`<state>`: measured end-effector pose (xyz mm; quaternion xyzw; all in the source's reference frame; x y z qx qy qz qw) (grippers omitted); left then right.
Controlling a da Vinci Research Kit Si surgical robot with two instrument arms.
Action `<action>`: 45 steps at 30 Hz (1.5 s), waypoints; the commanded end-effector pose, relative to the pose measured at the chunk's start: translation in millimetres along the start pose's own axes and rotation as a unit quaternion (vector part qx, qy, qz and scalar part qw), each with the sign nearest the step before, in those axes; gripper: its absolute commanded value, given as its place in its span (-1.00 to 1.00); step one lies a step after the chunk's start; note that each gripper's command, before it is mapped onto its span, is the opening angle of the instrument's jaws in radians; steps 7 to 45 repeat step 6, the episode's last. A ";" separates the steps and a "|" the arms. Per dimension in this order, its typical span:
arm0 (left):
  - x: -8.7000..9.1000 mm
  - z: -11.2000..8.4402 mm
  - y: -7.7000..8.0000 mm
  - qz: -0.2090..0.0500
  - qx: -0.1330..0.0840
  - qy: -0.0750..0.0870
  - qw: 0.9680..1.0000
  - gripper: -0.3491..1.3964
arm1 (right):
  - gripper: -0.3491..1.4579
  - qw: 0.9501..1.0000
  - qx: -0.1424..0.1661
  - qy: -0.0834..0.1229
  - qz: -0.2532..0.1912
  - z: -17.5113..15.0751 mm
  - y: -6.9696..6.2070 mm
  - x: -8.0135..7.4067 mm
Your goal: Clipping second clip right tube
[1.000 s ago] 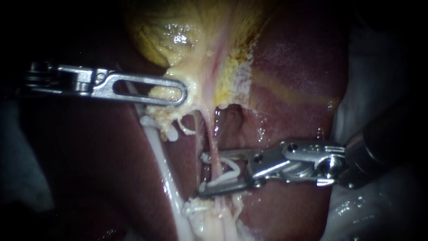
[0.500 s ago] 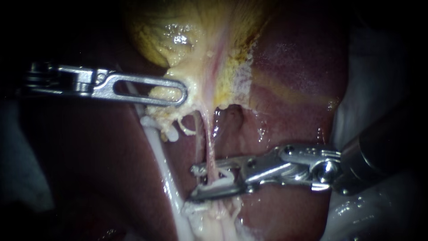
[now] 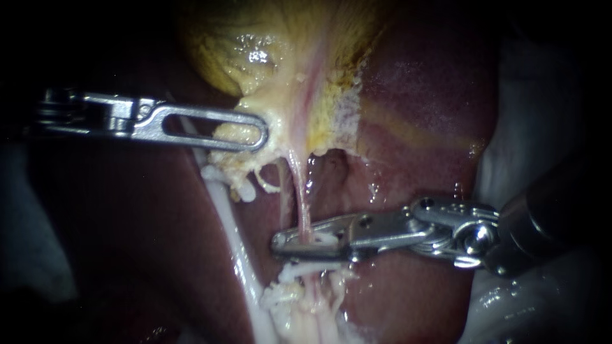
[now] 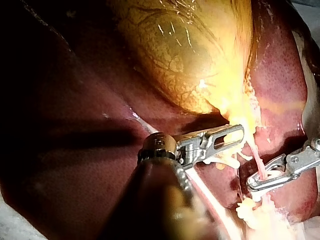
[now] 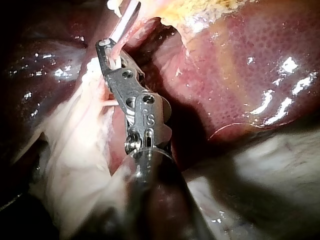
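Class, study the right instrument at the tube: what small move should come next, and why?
Probably open the right instrument and draw it back. Its jaws lie pressed together on the right tube with the white clip squeezed flat between them, so the clip seems seated.

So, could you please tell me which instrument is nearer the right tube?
Right. The right instrument has its jaws shut on the right tube, lying across it. The left instrument grips the gallbladder higher up, clear of the tube.
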<state>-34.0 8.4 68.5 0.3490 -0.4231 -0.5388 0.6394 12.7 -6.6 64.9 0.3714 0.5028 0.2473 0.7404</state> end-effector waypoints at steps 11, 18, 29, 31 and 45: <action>0.0 0.1 0.0 0.000 0.000 0.000 1.000 -1.00 | -1.00 1.000 0.000 0.000 -0.001 -0.1 0.0 -0.1; 0.0 0.1 0.0 0.000 0.000 0.000 1.000 -1.00 | -1.00 1.000 0.000 0.000 -0.001 -0.1 0.0 -0.1; 0.0 0.1 0.0 0.000 0.000 0.000 1.000 -1.00 | -1.00 1.000 0.000 0.000 -0.001 -0.1 0.0 -0.1; 0.0 0.1 0.0 0.000 0.000 0.000 1.000 -1.00 | -1.00 1.000 0.000 0.000 -0.001 -0.1 0.0 -0.1; 0.0 0.1 0.0 0.000 0.000 0.000 1.000 -1.00 | -1.00 1.000 0.000 0.000 -0.001 -0.1 0.0 -0.1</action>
